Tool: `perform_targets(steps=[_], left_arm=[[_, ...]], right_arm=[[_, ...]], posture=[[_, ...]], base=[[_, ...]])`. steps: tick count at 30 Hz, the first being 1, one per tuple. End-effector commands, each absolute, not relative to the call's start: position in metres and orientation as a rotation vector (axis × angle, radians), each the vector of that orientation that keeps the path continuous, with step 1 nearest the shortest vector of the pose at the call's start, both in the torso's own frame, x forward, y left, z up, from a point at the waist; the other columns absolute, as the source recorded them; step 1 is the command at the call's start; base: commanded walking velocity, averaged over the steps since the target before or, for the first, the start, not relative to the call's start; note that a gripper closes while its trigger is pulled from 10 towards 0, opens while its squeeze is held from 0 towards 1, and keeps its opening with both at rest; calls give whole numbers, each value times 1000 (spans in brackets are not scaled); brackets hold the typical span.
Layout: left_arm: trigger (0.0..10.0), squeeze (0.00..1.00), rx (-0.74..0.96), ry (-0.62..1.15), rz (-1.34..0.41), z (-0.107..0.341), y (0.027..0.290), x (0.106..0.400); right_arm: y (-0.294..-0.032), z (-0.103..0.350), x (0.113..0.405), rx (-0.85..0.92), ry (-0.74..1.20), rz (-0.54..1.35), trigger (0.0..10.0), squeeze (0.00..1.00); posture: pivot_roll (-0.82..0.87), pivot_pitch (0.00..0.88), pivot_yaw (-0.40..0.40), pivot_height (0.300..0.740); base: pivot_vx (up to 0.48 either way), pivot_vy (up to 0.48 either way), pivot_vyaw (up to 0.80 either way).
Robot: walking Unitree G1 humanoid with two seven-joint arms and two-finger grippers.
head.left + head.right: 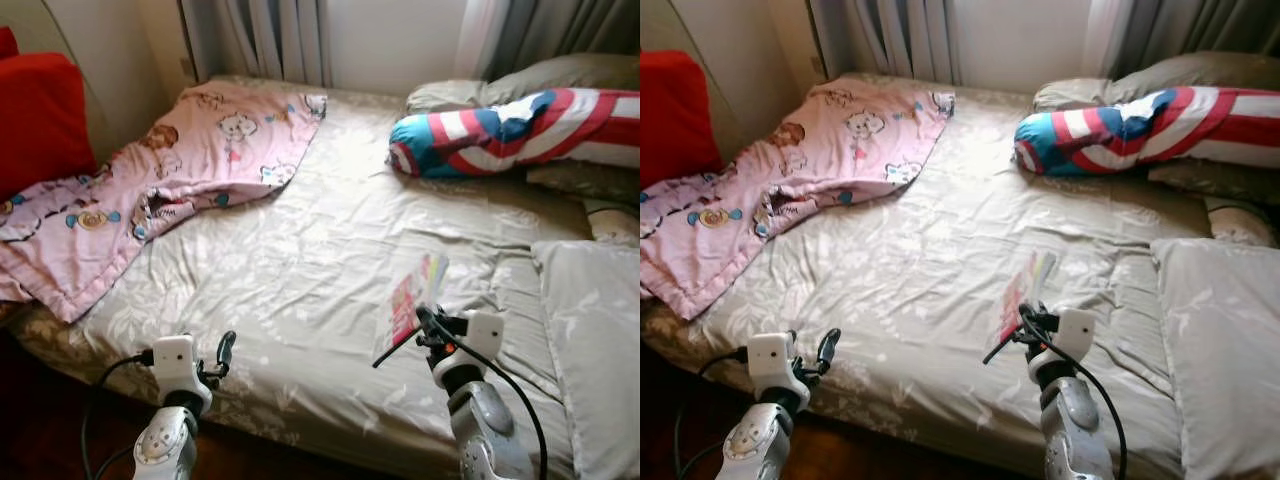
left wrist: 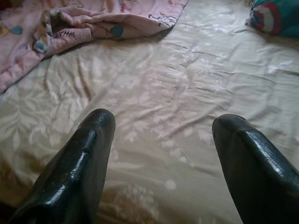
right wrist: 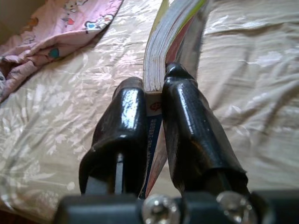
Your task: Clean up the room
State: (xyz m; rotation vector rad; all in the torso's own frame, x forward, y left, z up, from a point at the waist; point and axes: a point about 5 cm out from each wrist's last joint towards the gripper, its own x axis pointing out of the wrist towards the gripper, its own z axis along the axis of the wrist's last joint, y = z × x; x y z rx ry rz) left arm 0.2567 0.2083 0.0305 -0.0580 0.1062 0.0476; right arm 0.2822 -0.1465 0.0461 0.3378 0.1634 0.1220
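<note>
We count one bed (image 1: 300, 280) | one pink cartoon blanket (image 1: 170, 170) upper left | one red cushion (image 1: 35, 115) far left | one striped bolster (image 1: 520, 130) upper right | three grey pillows (image 1: 590, 340) along the right | one book (image 1: 412, 295) lower centre | two hands: left hand (image 1: 222, 352), right hand (image 1: 405, 335)

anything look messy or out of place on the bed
Yes. The pink blanket lies crumpled and askew over the bed's far left corner, its edge spilling off the side. The striped pillow lies crosswise. The right end effector is shut on a book; the left end effector is open.
</note>
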Motion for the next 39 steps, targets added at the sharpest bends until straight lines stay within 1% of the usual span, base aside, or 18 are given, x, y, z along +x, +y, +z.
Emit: perform_targets(steps=[1,5,21,28,32,39], left_arm=[[10000,0,-63,107,29,32,203,259],[10000,0,-64,104,28,33,202,258],[10000,0,-59,98,39,35,204,256],[10000,0,-59,95,34,37,203,255],[10000,0,-57,96,30,37,203,254],[10000,0,-56,102,24,37,202,254]], right_arm=[[-154,49,283,336,144,99,10000,0],[-153,50,283,335,133,96,10000,0],[-149,49,282,341,126,101,10000,0],[-146,45,281,305,162,118,10000,0],[-145,42,281,299,184,112,10000,0],[-146,43,281,307,171,105,10000,0]], posture=[[-48,92,0,726],[-47,92,0,726],[-43,100,4,726],[-41,102,7,726],[-40,99,11,691],[-41,96,16,663]], base=[[281,0,-700],[276,0,-175],[0,0,0],[0,0,0],[0,0,0],[0,0,0]])
